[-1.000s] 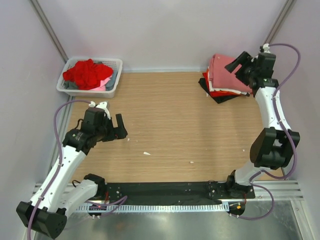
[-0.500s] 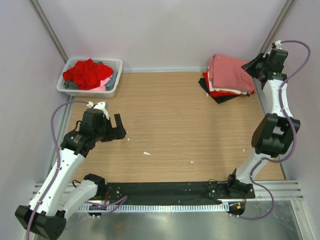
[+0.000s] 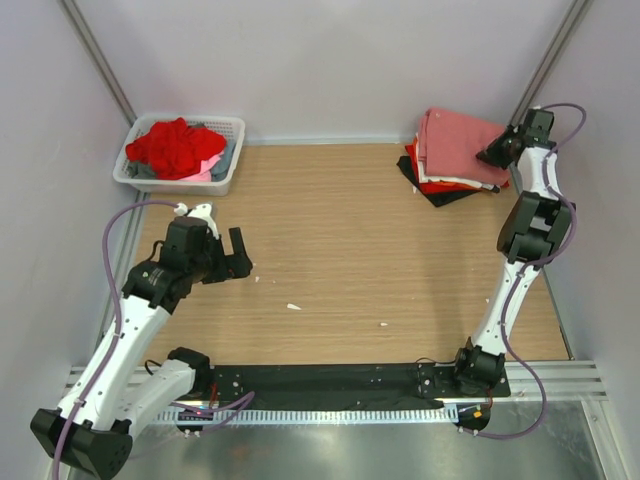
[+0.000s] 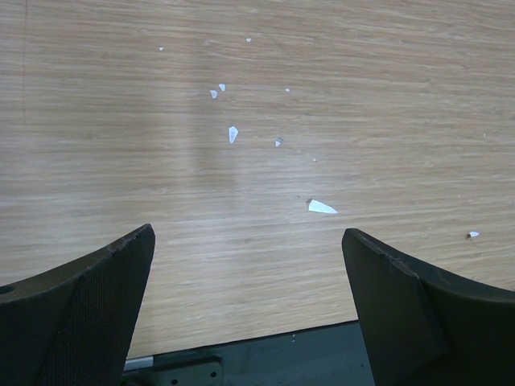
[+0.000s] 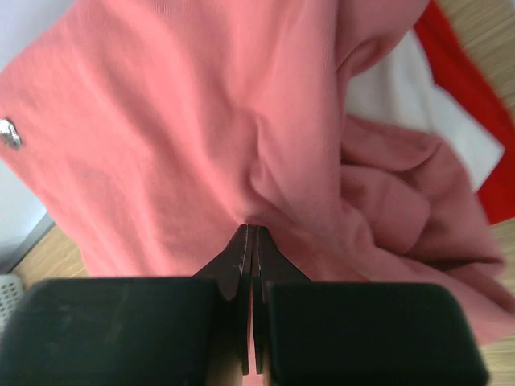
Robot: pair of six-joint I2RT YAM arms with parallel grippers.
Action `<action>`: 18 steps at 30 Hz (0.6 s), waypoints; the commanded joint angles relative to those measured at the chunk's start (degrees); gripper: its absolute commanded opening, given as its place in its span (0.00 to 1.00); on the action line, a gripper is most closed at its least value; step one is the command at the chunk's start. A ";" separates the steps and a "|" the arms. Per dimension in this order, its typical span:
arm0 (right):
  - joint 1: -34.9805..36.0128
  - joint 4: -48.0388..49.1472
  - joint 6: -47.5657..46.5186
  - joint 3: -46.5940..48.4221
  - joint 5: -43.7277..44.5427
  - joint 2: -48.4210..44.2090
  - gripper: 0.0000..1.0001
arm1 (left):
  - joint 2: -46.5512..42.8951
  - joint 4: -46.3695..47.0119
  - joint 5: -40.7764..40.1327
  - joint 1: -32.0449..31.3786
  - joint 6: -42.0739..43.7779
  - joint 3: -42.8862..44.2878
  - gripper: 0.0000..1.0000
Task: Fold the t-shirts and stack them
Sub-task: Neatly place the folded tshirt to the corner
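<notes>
A stack of folded t-shirts lies at the back right of the table, the salmon-pink t-shirt (image 3: 455,145) on top, then white, red (image 3: 425,182) and black (image 3: 436,196) layers. My right gripper (image 3: 491,155) is at the stack's right edge. In the right wrist view the right gripper (image 5: 253,228) is shut, with its tips pinching a pucker of the salmon-pink t-shirt (image 5: 177,121). White (image 5: 378,88) and red (image 5: 463,84) cloth show beneath. My left gripper (image 3: 243,256) hangs open over bare wood at the left. The left wrist view shows nothing between the left gripper's (image 4: 248,241) fingers.
A white plastic basket (image 3: 238,124) at the back left holds a crumpled red t-shirt (image 3: 172,147) with grey and pink cloth under it. Small white scraps (image 4: 322,207) dot the wooden table (image 3: 330,240). Walls close in on both sides.
My right gripper has shut and moved from above the stack to its right edge, now lower against the pink cloth. The left arm has stayed put.
</notes>
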 commanded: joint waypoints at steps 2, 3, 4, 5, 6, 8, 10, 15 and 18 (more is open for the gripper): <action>-3.55 -0.60 -2.67 6.32 6.34 0.02 0.01 | 0.36 1.97 -0.11 -0.84 -0.31 0.00 1.00; -4.35 -0.86 -2.67 7.20 6.78 0.46 0.01 | 0.53 1.97 -0.11 -0.84 -0.31 0.00 1.00; -4.97 -1.13 -2.67 7.55 8.26 1.16 0.01 | 0.88 1.97 -0.20 -0.93 -0.31 0.09 1.00; -6.10 -1.30 -2.67 7.82 9.06 1.43 0.01 | 0.97 1.89 -0.28 -0.93 -0.31 0.00 1.00; -6.46 -1.48 -3.02 7.91 10.20 1.52 0.01 | 1.24 1.80 -0.28 -0.93 -0.31 0.09 1.00; -7.17 -2.44 -3.54 8.17 14.76 1.70 0.01 | 1.24 1.89 -0.28 -1.01 -0.31 0.09 1.00; -7.87 -2.97 -3.81 8.09 15.75 1.78 0.01 | 1.24 1.80 -0.37 -1.01 -0.31 0.09 1.00; -7.09 -4.20 -3.98 7.74 18.47 -0.84 0.01 | 0.98 1.89 -0.20 -1.10 -0.31 0.09 1.00; -4.98 -3.60 -6.00 4.59 25.30 -4.97 0.19 | 0.36 1.80 -0.28 -1.01 -0.31 0.09 1.00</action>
